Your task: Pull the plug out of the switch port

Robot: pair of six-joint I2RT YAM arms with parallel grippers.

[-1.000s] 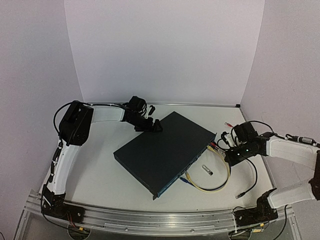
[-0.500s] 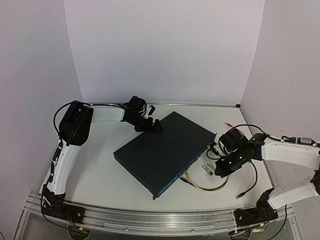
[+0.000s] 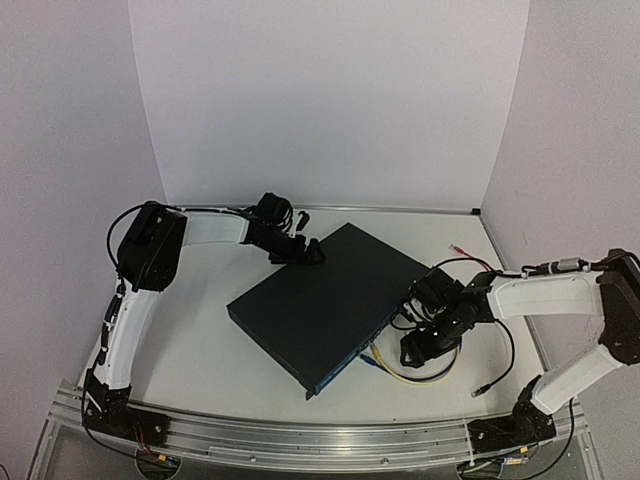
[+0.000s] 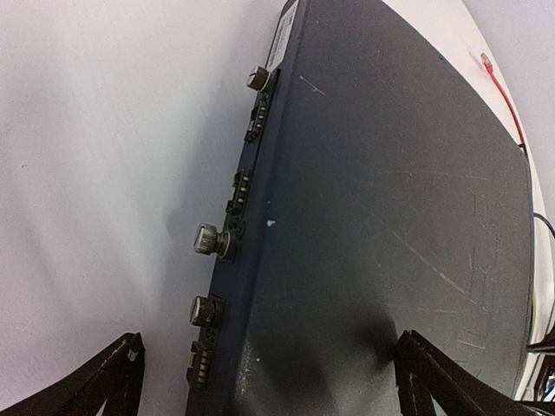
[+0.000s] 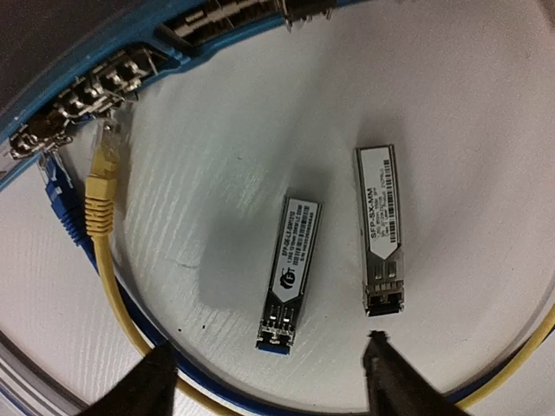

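**Right claw open over the loose modules; plugs sit at the port row**

Nearest us, the right claw (image 5: 276, 377) hangs low over the table (image 3: 200, 340), just off the front of the switch (image 3: 320, 305). Its two tips stand apart with nothing between them, so it is open and empty.

Right under it lie two small metal modules, one blue-ended (image 5: 290, 269) and one with a dark end (image 5: 380, 230). Both are free on the table and apart from each other.

Beside them the yellow plug (image 5: 102, 178) points its clear tip into the port row (image 5: 104, 78). A blue plug (image 5: 54, 182) sits next to it. We cannot tell whether either is latched home.

We judge the yellow plug to be light, hard plastic with a smooth shell and a thin latch tab that could snap. The lead behind it is soft and will flex if tugged. Best to pinch the plug body just behind the port, press the tab, and draw straight out.

The switch lies flat and skewed mid-table. It looks a stiff, weighty metal box, though it may slide on the smooth top.

At its far corner the left claw (image 4: 269, 355) is spread wide. One finger is over the table and the other over the lid, gripping nothing that we can see.

A red lead (image 3: 462, 248) lies beyond, near the back wall.
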